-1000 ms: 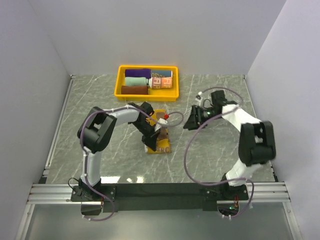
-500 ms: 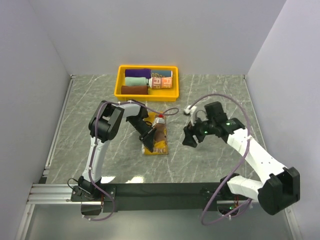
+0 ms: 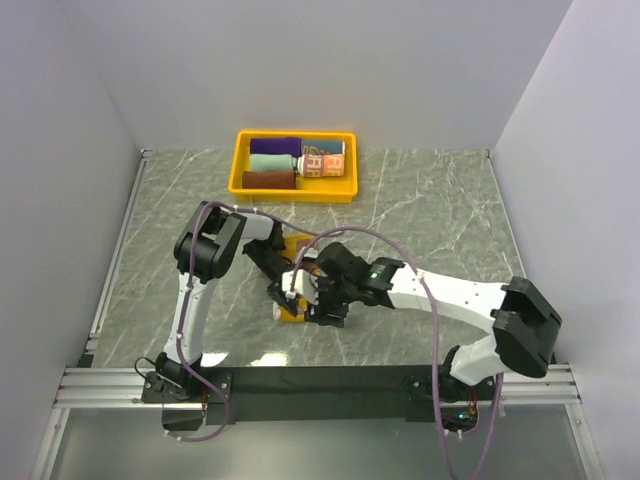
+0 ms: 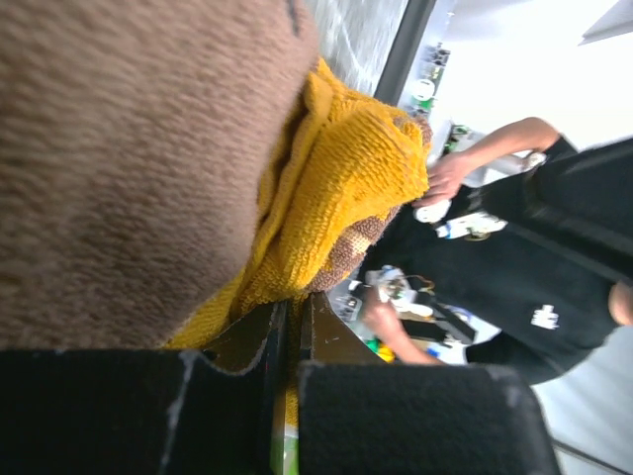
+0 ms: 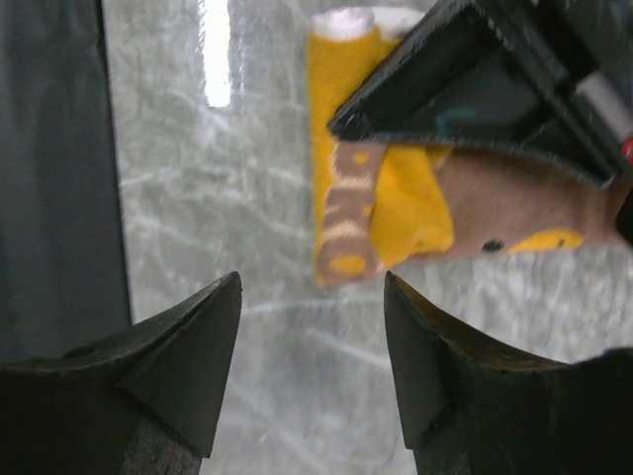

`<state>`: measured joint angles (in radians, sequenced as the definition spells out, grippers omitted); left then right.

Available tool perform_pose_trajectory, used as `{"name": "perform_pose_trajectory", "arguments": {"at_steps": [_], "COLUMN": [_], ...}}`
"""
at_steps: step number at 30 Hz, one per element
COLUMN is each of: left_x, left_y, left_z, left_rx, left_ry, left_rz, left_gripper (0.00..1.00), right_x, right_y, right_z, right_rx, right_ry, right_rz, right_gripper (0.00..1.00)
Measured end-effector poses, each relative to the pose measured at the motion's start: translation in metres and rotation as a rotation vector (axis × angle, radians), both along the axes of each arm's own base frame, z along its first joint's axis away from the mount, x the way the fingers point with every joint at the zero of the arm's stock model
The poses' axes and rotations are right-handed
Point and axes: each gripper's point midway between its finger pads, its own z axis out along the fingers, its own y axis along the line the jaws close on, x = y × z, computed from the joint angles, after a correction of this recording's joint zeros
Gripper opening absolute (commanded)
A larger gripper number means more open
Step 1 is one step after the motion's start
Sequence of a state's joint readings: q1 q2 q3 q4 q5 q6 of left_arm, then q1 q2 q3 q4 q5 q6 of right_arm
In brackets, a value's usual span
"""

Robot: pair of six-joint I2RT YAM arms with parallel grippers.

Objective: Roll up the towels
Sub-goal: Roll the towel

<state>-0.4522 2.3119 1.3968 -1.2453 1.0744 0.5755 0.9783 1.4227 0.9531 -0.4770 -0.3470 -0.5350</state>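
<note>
Left wrist close-up shows the left gripper (image 4: pixel 293 341) clamped on the brown towel (image 4: pixel 138 148), nubby yellow-bordered terry, while the right wrist and top external views show that bunched cloth lying on the marbled table (image 5: pixel 188 228), the right gripper (image 5: pixel 312 284) hovering beside it, pointed black fingers (image 5: pixel 188 366) parted and empty.

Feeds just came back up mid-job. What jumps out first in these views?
Both arms crowd the middle of the table around the brown and yellow towel, which lies bunched there. The left gripper is clamped shut on its yellow edge, while the right gripper hangs open just beside it. At the far edge, the yellow tray holds several rolled towels.
</note>
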Motion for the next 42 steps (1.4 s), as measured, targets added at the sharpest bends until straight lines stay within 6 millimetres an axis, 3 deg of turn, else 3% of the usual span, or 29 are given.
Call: {"name": "perform_pose_trajectory", "arguments": {"at_steps": [9,15,22,26,29,30,37,42], "left_x": [-0.006,-0.005,-0.004,-0.004,-0.003,-0.003,0.003,0.028], "left_y": [0.005,0.006,0.008,0.01,0.014,0.015,0.035,0.05], "left_z": [0.0,0.0,0.0,0.0,0.0,0.0,0.005,0.018], "left_rx": [0.021,0.023,0.027,0.033,0.033,0.032,-0.015,-0.079], "left_ry": [0.034,0.034,0.036,0.035,0.035,0.036,-0.02,-0.149], "left_rz": [0.008,0.013,0.015,0.015,0.019,0.024,0.102,0.195], "left_gripper": [0.01,0.02,0.04,0.04,0.04,0.06,0.25,0.35], "right_x": [0.012,0.004,0.002,0.008,0.018,0.019,0.022,0.02], "right_y": [0.028,0.039,0.04,0.046,0.049,0.051,0.065,0.063], "right_z": [-0.029,-0.035,-0.069,-0.071,-0.07,-0.069,-0.065,-0.063], "right_rx": [-0.031,-0.031,-0.108,-0.115,-0.105,-0.099,-0.054,-0.049], "right_ry": [-0.09,-0.099,-0.065,-0.066,-0.047,-0.03,0.128,0.248], "right_rz": [0.067,0.149,0.186,0.175,0.143,0.136,0.106,0.103], "right_gripper": [0.64,0.62,0.57,0.37,0.05,0.0,0.0,0.0]}}
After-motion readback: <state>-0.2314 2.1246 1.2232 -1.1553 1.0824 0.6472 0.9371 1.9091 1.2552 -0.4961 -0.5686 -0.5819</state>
